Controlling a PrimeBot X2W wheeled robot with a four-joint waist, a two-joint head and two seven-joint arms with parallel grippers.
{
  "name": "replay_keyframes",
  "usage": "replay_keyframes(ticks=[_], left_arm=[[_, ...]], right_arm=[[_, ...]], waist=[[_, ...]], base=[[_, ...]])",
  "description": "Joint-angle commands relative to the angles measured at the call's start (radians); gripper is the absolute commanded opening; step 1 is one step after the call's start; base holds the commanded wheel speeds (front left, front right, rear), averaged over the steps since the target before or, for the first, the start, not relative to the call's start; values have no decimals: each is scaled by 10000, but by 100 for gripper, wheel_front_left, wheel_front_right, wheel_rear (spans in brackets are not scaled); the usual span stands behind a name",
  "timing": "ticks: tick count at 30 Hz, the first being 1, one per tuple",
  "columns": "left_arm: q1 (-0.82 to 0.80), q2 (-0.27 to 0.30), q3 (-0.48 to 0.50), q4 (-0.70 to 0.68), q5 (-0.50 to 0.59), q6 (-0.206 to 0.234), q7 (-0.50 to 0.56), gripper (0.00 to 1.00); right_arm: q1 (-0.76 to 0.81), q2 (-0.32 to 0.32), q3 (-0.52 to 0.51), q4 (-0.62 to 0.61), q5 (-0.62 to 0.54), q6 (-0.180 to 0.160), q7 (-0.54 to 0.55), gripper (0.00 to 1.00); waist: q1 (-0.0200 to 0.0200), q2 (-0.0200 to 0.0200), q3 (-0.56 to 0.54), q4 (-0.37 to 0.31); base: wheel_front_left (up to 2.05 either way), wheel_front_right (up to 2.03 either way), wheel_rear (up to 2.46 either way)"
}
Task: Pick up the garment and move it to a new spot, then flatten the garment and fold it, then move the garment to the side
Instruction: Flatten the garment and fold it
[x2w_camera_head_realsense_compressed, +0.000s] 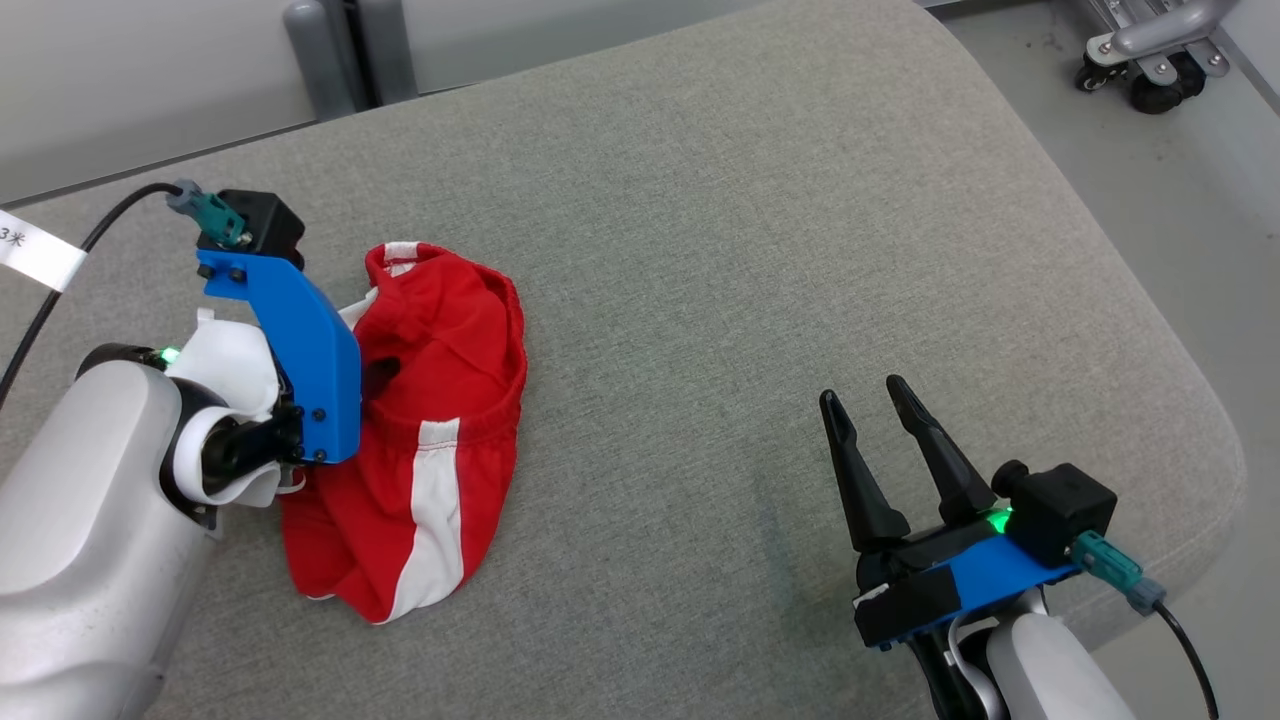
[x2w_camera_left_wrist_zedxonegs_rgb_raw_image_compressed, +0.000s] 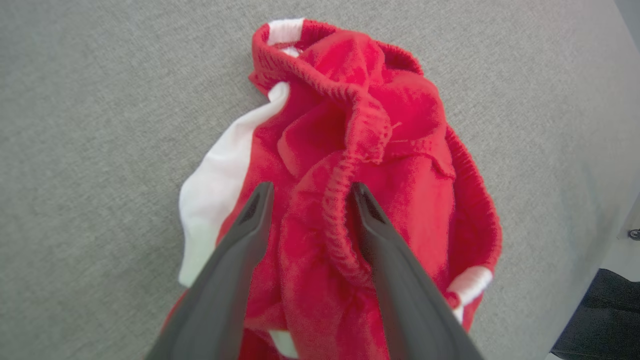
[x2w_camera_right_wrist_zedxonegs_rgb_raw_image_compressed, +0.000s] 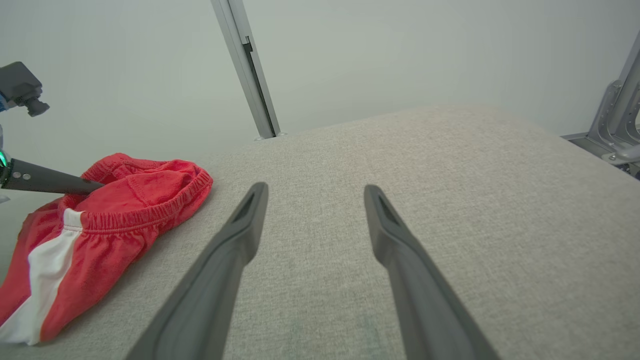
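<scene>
left gripper (x2w_camera_left_wrist_zedxonegs_rgb_raw_image_compressed: 311, 186), fingers apart, straddling a raised ridge of elastic waistband (x2w_camera_left_wrist_zedxonegs_rgb_raw_image_compressed: 342, 210) on the crumpled red shorts (x2w_camera_left_wrist_zedxonegs_rgb_raw_image_compressed: 415, 200), which lie at the left of the grey cushion (x2w_camera_head_realsense_compressed: 750, 250). right gripper (x2w_camera_head_realsense_compressed: 860, 388) hovers well apart, fingers spread, holding nothing. for a sound pickup, close squarely on the waistband ridge, deep enough to catch the fold, before lifting; a shallow bite would likely slip.

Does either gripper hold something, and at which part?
Nothing is held yet. The left gripper stands open astride the waistband of the red shorts; the right gripper is open, empty.
</scene>
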Motion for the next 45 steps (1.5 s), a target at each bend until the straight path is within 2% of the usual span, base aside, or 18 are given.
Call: replay_keyframes(ticks=[1, 4, 6, 12, 18, 22, 25, 28, 29, 31, 35, 37, 38, 39, 40, 45], left_arm=[[123, -18, 40, -105, -238, -100, 145, 0], [230, -220, 108, -341, -588, -247, 128, 0], [152, -458, 212, -599, -762, -369, -251, 0], [-443, -1949, 766, -1474, -1946, -722, -1756, 0], [-1349, -3336, 1051, -2336, -2932, -843, -2898, 0], [-1559, -3831, 1428, -2577, -3662, -868, -3666, 0], [-1115, -3788, 1527, -2371, -3711, -875, -3951, 0], [-707, -3467, 1623, -2038, -3491, -799, -4174, 0], [-215, -3182, 1691, -1618, -3180, -628, -4462, 0], [62, -3043, 1747, -1349, -3031, -547, -4643, 0], [1191, -2611, 2001, -203, -2401, -295, -5696, 0], [1786, -2463, 2103, 618, -2029, -281, -6544, 0], [1953, -2451, 2088, 860, -1868, -285, -6832, 9], [2085, -2432, 2017, 1080, -1675, -295, -7091, 40], [2199, -2389, 1957, 1268, -1487, -292, -7371, 100], [2613, -2320, 1710, 1882, -712, -162, -8413, 100]], right_arm=[[-23, -31, -50, -25, 50, 5, -48, 100], [11, -31, -130, 0, 70, 5, -47, 100], [-9, -31, -172, -4, 41, 5, -44, 100], [79, -33, -403, 87, -239, 5, -45, 100], [231, -32, -539, 169, -525, 5, -45, 100], [316, -35, -587, 172, -636, 5, -46, 100], [309, -35, -608, 162, -649, 5, -44, 100], [295, -33, -609, 127, -650, 5, -46, 100], [229, -35, -611, 100, -652, 5, -46, 100], [187, -35, -590, 94, -642, 5, -46, 100], [101, -35, -581, 78, -682, 5, -46, 100], [110, -35, -634, 43, -778, 5, -46, 100], [125, -35, -670, 45, -808, 5, -46, 100], [156, -36, -737, 43, -855, 5, -46, 100], [180, -35, -767, 43, -863, 5, -46, 100], [290, -36, -1045, 96, -1002, 5, -46, 100]], waist=[[-1, -1, -27, 14], [-1, -1, -124, 117], [-1, -1, -214, 221], [-1, -1, -630, 710], [-1, -1, -1111, 1243], [-1, -1, -1270, 1556], [-1, -1, -1276, 1766], [-1, -1, -1205, 1903], [-1, -1, -1115, 2023], [-1, -1, -1073, 2070], [-1, -1, -903, 2264], [-1, -1, -812, 2404], [-1, -1, -804, 2451], [-1, -1, -800, 2509], [-1, -1, -800, 2549], [-1, -1, -878, 2711]], base=[[0, 0, 0], [0, 0, 0], [0, 0, 0], [0, 0, 0], [0, 0, 0], [0, 0, 0], [0, 0, 0], [0, 0, 0], [0, 0, 0], [0, 0, 0], [0, 0, 0], [0, 0, 0], [0, 0, 0], [0, 0, 0], [0, 0, 0], [0, 0, 0]])
